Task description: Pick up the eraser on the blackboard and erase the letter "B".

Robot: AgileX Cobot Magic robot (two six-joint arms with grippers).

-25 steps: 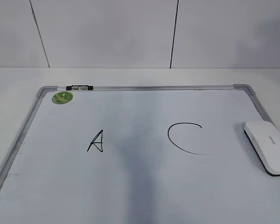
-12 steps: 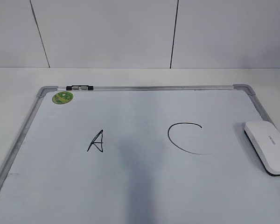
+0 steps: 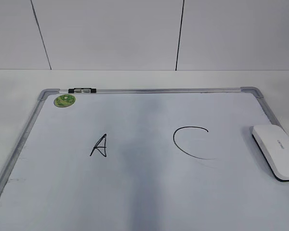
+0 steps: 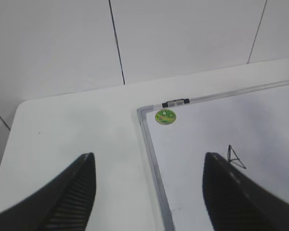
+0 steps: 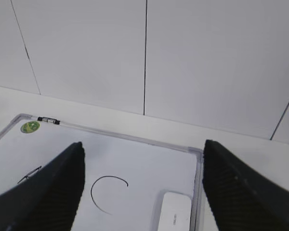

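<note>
My left black ribbed pincer (image 4: 149,192) hangs raised, jaws spread wide and holding nothing. My right black ribbed pincer (image 5: 142,192) matches it, likewise agape and bare.

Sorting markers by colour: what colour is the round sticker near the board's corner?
Green, with a lighter pattern on the sticker; the exterior view shows it best.

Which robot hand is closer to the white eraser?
Right. The right end effector hangs open with the eraser just ahead, between its fingers. The left end effector hovers over the whiteboard's opposite, green-sticker edge, eraser out of its view.
</note>
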